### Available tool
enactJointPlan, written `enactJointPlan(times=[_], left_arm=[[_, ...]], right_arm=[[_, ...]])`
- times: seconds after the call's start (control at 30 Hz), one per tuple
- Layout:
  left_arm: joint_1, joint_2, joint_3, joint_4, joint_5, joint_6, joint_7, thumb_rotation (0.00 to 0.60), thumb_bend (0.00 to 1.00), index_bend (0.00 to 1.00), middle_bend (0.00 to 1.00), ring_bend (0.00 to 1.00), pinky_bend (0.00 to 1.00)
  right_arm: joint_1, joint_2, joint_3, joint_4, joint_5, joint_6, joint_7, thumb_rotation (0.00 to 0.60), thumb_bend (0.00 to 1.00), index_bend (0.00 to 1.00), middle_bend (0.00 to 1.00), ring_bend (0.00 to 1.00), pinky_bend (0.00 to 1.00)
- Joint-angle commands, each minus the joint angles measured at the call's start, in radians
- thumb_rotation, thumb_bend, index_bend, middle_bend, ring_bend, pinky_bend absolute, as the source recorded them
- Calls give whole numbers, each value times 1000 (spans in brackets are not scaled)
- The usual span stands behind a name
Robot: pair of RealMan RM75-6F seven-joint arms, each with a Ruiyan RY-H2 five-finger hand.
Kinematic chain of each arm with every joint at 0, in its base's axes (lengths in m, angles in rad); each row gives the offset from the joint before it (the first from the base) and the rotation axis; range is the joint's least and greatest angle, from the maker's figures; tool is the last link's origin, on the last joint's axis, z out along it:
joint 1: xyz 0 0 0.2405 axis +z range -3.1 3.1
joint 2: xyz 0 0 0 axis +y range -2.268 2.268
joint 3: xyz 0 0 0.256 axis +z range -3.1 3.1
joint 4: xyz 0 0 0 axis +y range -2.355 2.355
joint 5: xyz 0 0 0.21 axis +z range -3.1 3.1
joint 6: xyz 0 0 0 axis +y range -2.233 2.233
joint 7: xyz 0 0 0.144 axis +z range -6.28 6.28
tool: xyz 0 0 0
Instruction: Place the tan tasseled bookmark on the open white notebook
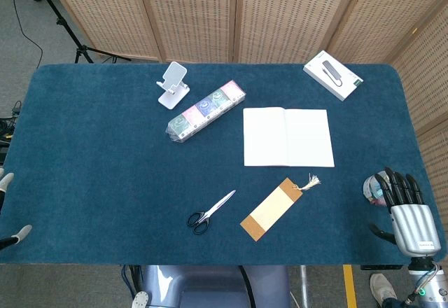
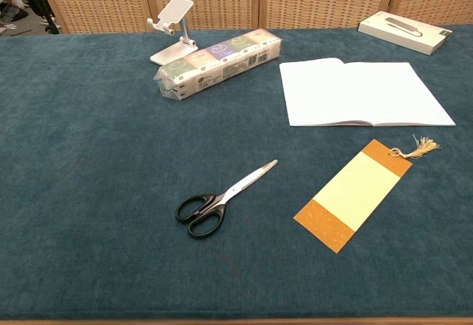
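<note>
Right, the bookmark (image 1: 274,209) lies flat on the blue table (image 1: 98,175), tilted, just near of the open notebook (image 1: 288,137) and apart from it, tassel pointing far-right toward the notebook's near edge. Over at the near-right corner the right hand (image 1: 400,206) hovers at the table's edge, well apart from the bookmark, fingers spread and holding nothing, while the left hand (image 1: 8,210) only peeks in at the left edge, so I cannot tell how its fingers lie. Scissors (image 1: 211,212) sit left of the bookmark, with a long packet (image 1: 205,110) and a phone stand (image 1: 173,84) beyond, and a white box (image 1: 333,75) at the far right.
</note>
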Motion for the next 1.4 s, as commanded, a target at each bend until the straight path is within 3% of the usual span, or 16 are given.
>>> enactJointPlan(times=[0.03,0.23,0.43,0.63,0.8,1.13,1.4], left_arm=[[0,1,1,1,-1,-2,-2,600,0,0,0,0,0],[-4,5,1,-2,2,-8,-7,600,0,0,0,0,0],[-7,5,-5,-5,-11,-14,-5,600,0,0,0,0,0],[-19,-1,-15,-6,-30,-33,7,600,0,0,0,0,0],[-32,-2,-28,-4,-74,-65,11,600,0,0,0,0,0],[-39,-1,-30,3,-92,-83,7,600,0,0,0,0,0],[-40,2,-31,3,-96,-84,-1,600,0,0,0,0,0]], right_arm=[[0,2,-2,-3,-1,-1,-1,600,0,0,0,0,0],[20,5,-26,-18,-26,-52,6,600,0,0,0,0,0],[153,51,-56,-37,-81,-277,52,600,0,52,0,0,0],[316,70,-41,-56,-123,-489,85,600,5,138,0,0,0],[465,-35,1,-10,-83,-697,18,600,70,169,0,0,0],[550,-150,10,48,-12,-783,-47,600,102,236,0,0,0],[574,-165,9,55,55,-802,-119,600,131,257,0,0,0]])
